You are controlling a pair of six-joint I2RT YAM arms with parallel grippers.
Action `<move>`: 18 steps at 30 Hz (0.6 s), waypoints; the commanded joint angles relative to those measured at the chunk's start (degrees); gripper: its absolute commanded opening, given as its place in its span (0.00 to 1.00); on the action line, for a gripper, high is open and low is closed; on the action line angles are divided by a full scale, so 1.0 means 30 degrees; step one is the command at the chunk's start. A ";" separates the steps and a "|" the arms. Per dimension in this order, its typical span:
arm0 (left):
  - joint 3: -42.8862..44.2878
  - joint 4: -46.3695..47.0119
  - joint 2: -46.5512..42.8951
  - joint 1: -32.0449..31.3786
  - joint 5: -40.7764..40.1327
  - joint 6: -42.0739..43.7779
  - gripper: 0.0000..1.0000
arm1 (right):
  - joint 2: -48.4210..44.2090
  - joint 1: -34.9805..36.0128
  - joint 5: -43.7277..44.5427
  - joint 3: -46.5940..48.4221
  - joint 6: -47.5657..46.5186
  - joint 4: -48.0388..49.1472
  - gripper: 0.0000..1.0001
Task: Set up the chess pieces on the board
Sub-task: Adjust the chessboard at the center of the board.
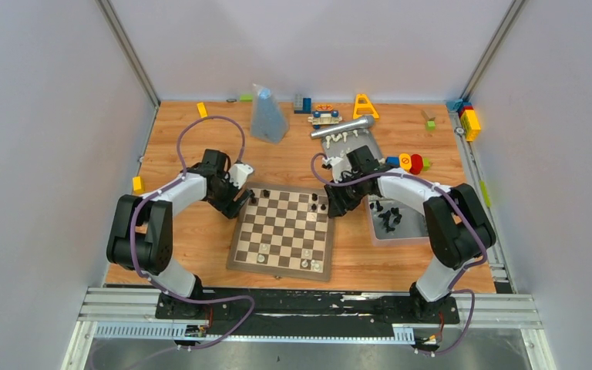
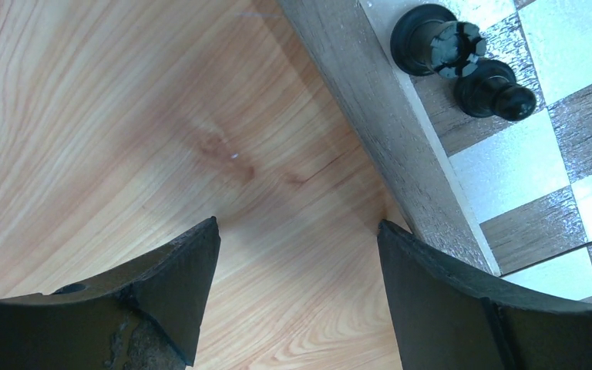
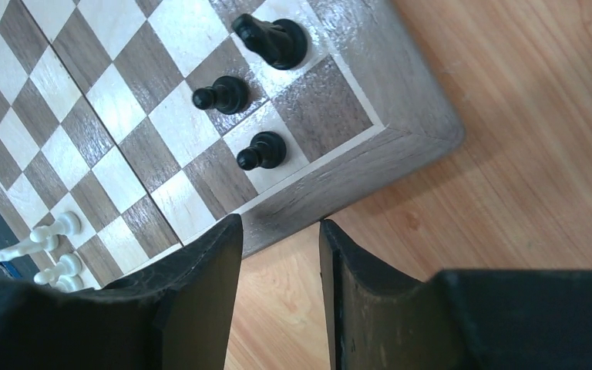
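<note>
The board lies in the middle of the table. Three black chess pieces, a rook, a pawn and one more, stand at its far-left corner. A knight and two pawns stand at its far-right corner. A few white pieces stand along the near rows. My left gripper is open over bare table beside the far-left corner. My right gripper hangs at the board's far-right corner, its jaws apart with nothing between them.
A grey tray right of the board holds several black pieces. Another tray behind it holds white ones. A microphone, a clear bag, a yellow frame and coloured blocks line the back.
</note>
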 commanded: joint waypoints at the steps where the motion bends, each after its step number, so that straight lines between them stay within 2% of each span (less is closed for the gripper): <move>1: 0.0421 0.0518 0.0470 -0.1047 0.0876 -0.1147 0.83 | 0.0449 -0.0575 -0.0743 -0.0052 0.0578 0.0116 0.40; 18: 0.0588 0.0573 0.0672 -0.2181 0.1687 -0.1258 0.83 | 0.2084 -0.2218 -0.0283 0.1404 0.0490 -0.0241 0.25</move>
